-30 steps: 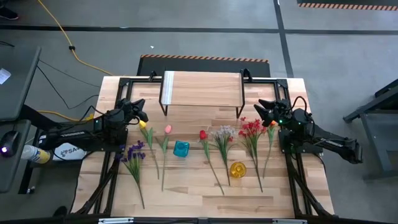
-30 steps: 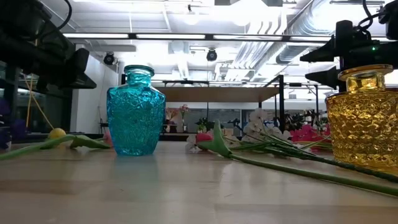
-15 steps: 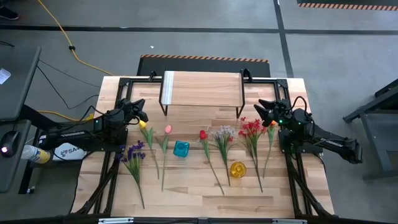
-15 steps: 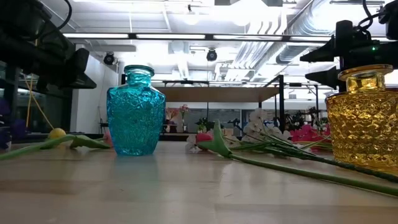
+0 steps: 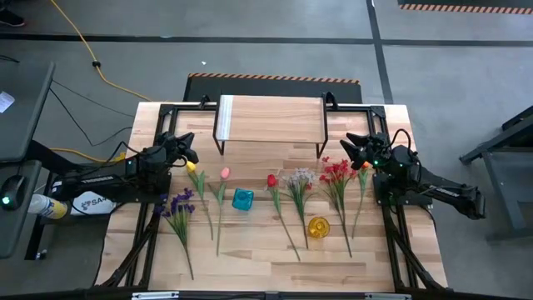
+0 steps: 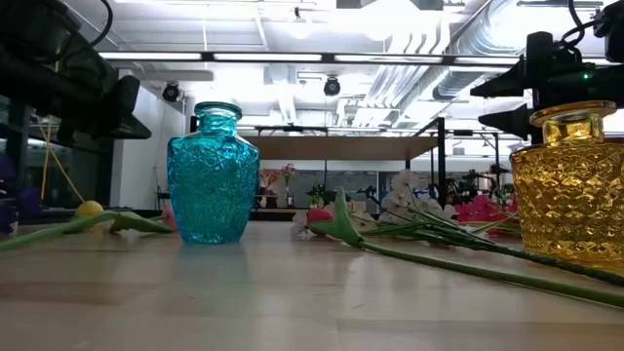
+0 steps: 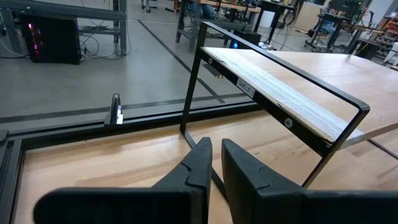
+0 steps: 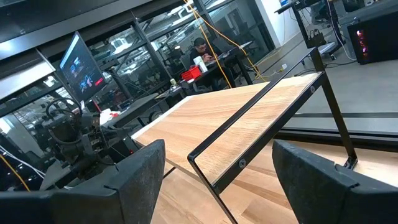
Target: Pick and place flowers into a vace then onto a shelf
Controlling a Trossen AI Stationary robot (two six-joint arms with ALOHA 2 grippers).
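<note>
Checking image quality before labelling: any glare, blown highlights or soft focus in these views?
Low view: ceiling lights blown out to white; yellow vase cropped at the edge, the stems near it soft. High view: evenly lit, no hard shadows, flowers small but distinct. Left wrist: shelf sharp, no glare. Right wrist: background glass panels carry reflections; the fingers fill the lower picture.

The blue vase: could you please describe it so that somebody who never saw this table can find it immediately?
Start at the shelf at the far edge of the table; a row of flowers lies on the planks in front of it. The blue vase stands upright in that row, between a pink bloom and a red one. It is turquoise cut glass; the yellow vase stands nearer the front edge.
</note>
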